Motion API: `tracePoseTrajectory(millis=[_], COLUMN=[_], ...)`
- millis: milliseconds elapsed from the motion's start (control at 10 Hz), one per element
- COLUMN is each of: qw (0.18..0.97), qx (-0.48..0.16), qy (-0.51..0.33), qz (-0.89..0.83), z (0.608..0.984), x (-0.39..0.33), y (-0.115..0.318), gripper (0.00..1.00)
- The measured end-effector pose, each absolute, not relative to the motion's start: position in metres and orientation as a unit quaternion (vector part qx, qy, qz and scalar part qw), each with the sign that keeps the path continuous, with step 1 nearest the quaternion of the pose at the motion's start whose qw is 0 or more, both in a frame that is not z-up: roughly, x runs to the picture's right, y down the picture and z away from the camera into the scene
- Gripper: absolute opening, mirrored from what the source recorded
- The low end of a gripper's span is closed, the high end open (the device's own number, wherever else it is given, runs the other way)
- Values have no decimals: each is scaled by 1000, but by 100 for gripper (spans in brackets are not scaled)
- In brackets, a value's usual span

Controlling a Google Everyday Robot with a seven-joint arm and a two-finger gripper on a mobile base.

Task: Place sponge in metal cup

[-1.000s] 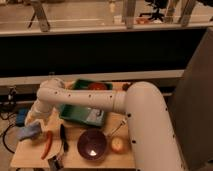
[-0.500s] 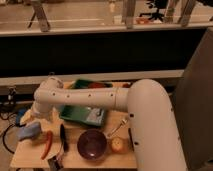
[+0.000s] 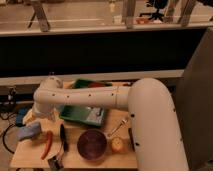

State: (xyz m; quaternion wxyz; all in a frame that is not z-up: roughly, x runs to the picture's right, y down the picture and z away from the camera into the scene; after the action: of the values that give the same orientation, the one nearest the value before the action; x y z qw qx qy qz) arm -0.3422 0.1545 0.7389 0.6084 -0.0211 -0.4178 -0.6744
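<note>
Reaching across the wooden table (image 3: 100, 159) toward its left side, the white arm (image 3: 95, 97) bends at a rounded joint and ends at the gripper (image 3: 34, 125), which sits low over the left edge of the tabletop; whether it is wide, narrow or holding anything cannot be told, since the wrist hides it. The sponge (image 3: 28, 132), pale blue and soft-edged, lies near that end of the arm, clear of it, at about seven o'clock from the wrist joint, on the left edge of the table. At eleven o'clock from the sponge, a darker blue flat object (image 3: 21, 117) sits just beyond the table edge. At three o'clock from the sponge lies the long red pepper (image 3: 47, 144), and just beside it, again toward three o'clock, a dark-handled utensil (image 3: 63, 138) lies lengthwise. Farther toward three o'clock stands the dark round bowl (image 3: 92, 145), with a small yellowish round object (image 3: 117, 145) close on its right. A fork (image 3: 116, 129) lies at one o'clock from the bowl. A green tray (image 3: 84, 114) sits at twelve o'clock from the bowl, partly beneath the arm
</note>
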Motion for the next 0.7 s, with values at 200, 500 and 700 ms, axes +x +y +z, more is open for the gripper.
tracePoseTrajectory(millis=[200,500,700], qw=[608,603,602], qx=[-21,-14,-12], qy=[-416,-413,-412], qz=[-675,-682,-684], z=[739,738,738], x=[-341,-341,-341], y=[155,156,156], gripper=[80,80,80])
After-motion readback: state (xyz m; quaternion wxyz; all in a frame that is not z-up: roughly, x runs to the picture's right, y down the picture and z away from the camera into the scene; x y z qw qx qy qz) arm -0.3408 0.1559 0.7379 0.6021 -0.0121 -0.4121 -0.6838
